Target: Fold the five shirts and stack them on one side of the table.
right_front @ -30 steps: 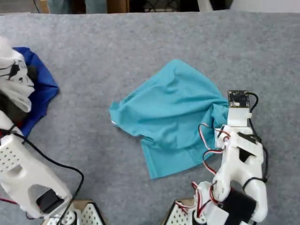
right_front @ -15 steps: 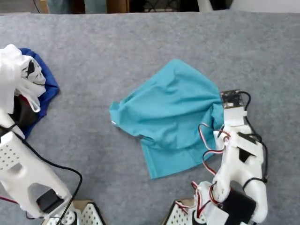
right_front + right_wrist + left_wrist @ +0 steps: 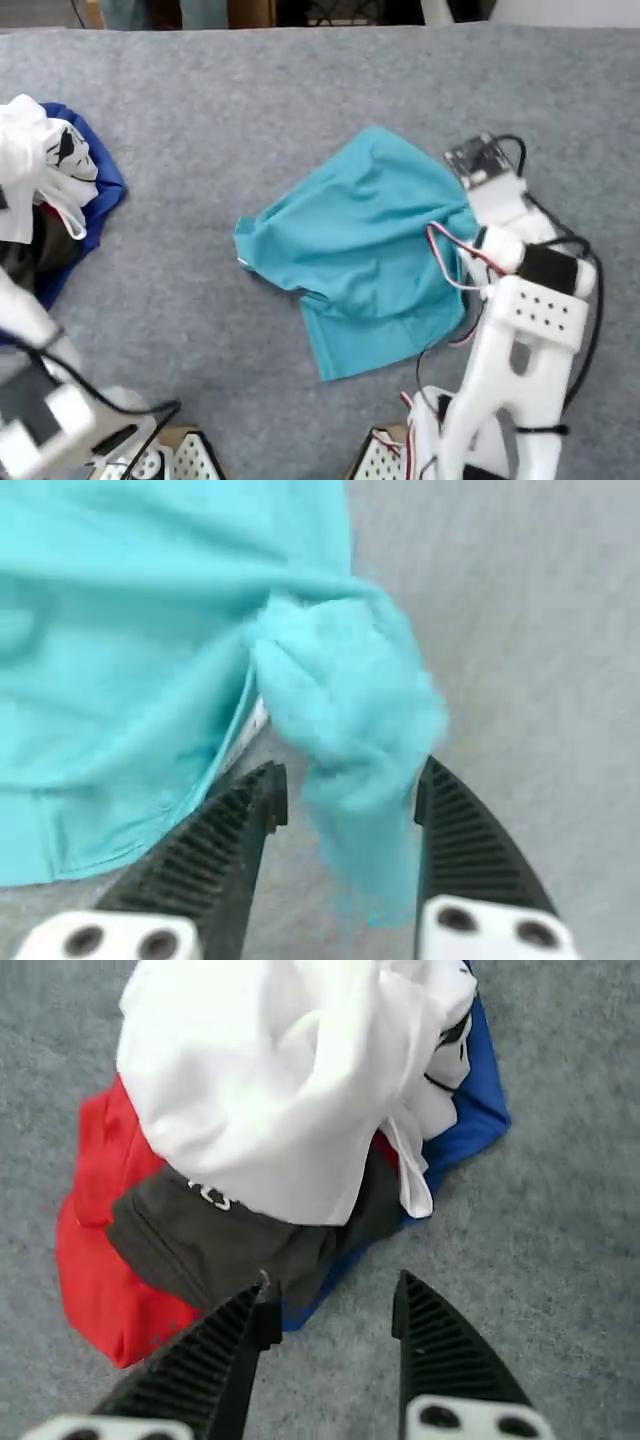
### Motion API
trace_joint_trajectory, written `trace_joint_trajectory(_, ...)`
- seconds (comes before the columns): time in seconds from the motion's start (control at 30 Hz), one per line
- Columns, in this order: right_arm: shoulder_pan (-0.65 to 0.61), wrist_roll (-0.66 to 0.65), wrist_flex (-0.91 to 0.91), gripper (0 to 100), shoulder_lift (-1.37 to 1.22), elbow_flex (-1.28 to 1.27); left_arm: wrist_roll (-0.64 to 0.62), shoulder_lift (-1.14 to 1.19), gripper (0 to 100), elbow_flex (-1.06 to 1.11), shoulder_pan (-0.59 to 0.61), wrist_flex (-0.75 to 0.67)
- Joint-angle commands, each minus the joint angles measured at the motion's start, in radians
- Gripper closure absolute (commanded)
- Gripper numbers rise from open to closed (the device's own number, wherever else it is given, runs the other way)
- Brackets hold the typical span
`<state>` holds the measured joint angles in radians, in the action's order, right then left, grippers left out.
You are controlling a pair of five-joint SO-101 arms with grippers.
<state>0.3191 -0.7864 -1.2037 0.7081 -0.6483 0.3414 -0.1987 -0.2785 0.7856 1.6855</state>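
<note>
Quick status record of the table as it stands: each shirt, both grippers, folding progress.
teal shirt: unfolded, spread loosely mid-table
other shirts: white shirt on top of dark grey shirt, red shirt and blue shirt, heaped crumpled on the left arm's side
left gripper: open, holding nothing, by the dark grey shirt's edge
right gripper: open, a bunched edge of the teal shirt between its fingers
folded so far: none visibly
</note>
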Motion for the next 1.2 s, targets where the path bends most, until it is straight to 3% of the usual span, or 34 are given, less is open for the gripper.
trace_joint_trajectory(0.0,-0.17,-0.005,-0.13,77.2,0.028,0.191,0.032,-0.232,80,0.306,0.044,-0.124)
trace_joint_trajectory(0.17,-0.394,0.008,-0.212,77.3,-0.094,0.303,0.034,-0.44,80,0.608,0.084,-0.224)
trace_joint_trajectory(0.47,-0.465,0.066,-0.232,77.3,-0.479,0.595,0.034,-0.635,80,0.858,0.081,-0.261)
trace_joint_trajectory(0.63,-0.502,0.063,-0.222,77.9,-0.777,0.679,0.034,-0.637,80,0.881,0.079,-0.259)
trace_joint_trajectory(0.83,-0.482,0.063,-0.221,93.6,-1.112,0.819,0.034,-0.637,80,0.881,0.079,-0.256)
trace_joint_trajectory(0.9,-0.479,0.066,-0.226,94.2,-1.198,0.878,0.034,-0.637,80,0.883,0.079,-0.255)
trace_joint_trajectory(1.17,-0.479,0.071,-0.341,98.3,-1.359,1.063,0.034,-0.637,80,0.883,0.081,-0.253)
